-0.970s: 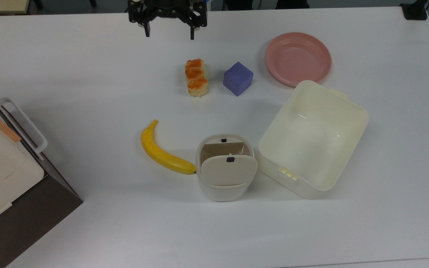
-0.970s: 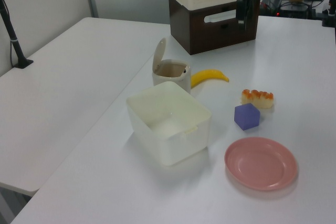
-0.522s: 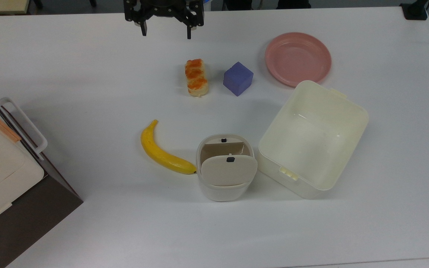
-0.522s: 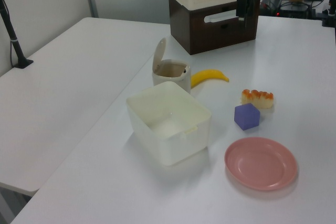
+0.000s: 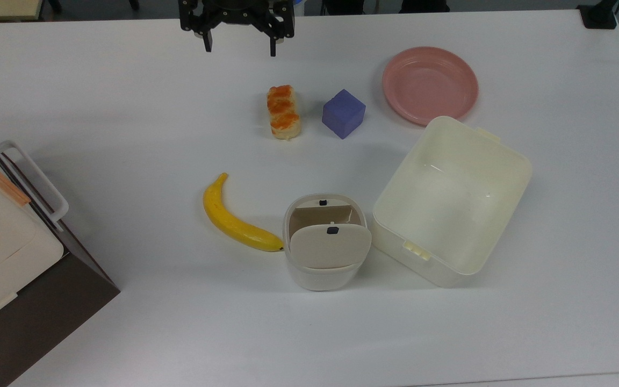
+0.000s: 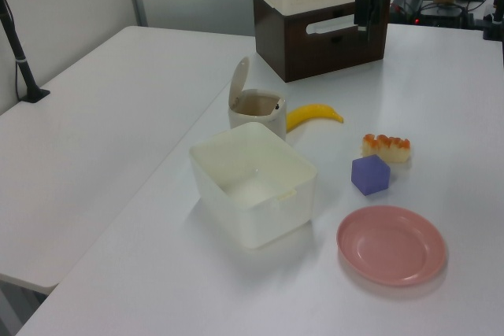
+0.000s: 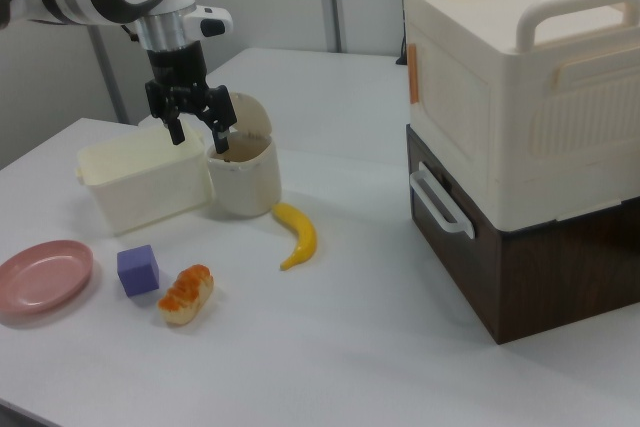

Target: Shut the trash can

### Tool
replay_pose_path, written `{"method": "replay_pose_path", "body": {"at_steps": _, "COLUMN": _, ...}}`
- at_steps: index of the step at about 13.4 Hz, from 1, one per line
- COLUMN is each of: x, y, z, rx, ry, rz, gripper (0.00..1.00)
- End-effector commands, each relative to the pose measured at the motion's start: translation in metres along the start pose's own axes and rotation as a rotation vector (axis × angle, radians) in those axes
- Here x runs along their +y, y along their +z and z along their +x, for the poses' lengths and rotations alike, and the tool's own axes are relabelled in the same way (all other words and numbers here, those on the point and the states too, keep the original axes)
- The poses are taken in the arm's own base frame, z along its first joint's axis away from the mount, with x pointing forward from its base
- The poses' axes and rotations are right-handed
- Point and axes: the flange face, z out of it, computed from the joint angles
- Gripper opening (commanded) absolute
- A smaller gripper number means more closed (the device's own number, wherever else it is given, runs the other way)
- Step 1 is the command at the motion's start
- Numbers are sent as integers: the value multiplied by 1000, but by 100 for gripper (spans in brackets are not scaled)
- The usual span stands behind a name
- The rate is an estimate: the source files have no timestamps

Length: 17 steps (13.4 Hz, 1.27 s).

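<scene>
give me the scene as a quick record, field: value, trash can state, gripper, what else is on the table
trash can: beside the tub, not yet closed
lid: flipped up on its hinge, opening exposed
gripper: open, empty, above the table's far edge in the top view, apart from the trash can
banana: tip at the trash can's base
tub: lidless
bread: next to the purple cube
pink plate: bare
storage boxes: stacked, cream on brown

Banana (image 5: 237, 220) left of centre in the top view; bread (image 5: 283, 112), purple cube (image 5: 344, 113), pink plate (image 5: 430, 84) above; cream tub (image 5: 452, 200) right; stacked boxes (image 5: 6, 252) lower left.
</scene>
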Motion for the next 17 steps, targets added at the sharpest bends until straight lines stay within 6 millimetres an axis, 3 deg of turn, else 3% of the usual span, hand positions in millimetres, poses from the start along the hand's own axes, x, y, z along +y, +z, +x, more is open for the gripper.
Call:
{"method": "replay_pose_path", "body": {"at_steps": 1, "x": -4, "y": -2, "z": -4, "rx": -12, "ry": -14, "rz": 20, "gripper": 100}}
{"method": "replay_pose_path", "body": {"at_steps": 4, "x": -10, "y": 2, "z": -1, "rx": -2, "ry": -90, "rz": 29, "gripper": 71}}
{"method": "replay_pose_path", "body": {"at_steps": 5, "x": -11, "y": -1, "z": 2, "rx": 26, "ry": -117, "rz": 72, "gripper": 51}}
{"method": "replay_pose_path", "body": {"at_steps": 6, "x": -11, "y": -3, "z": 3, "rx": 40, "ry": -136, "rz": 97, "gripper": 38}}
{"method": "replay_pose_path", "body": {"at_steps": 8, "x": -14, "y": -1, "z": 7, "rx": 63, "ry": -163, "rz": 114, "gripper": 18}}
{"method": "replay_pose_path", "body": {"at_steps": 10, "x": -22, "y": 9, "z": 29, "rx": 144, "ry": -152, "rz": 133, "gripper": 0}}
{"method": "replay_pose_path", "body": {"at_steps": 14, "x": -33, "y": 5, "z": 62, "rx": 361, "ry": -101, "rz": 205, "gripper": 0}}
{"method": "replay_pose_path", "body": {"at_steps": 15, "x": -36, "y": -5, "z": 81, "rx": 472, "ry": -50, "rz": 225, "gripper": 0}}
{"method": "replay_pose_path", "body": {"at_steps": 17, "x": -67, "y": 3, "z": 113, "rx": 588, "ry": 10, "rz": 238, "gripper": 0}}
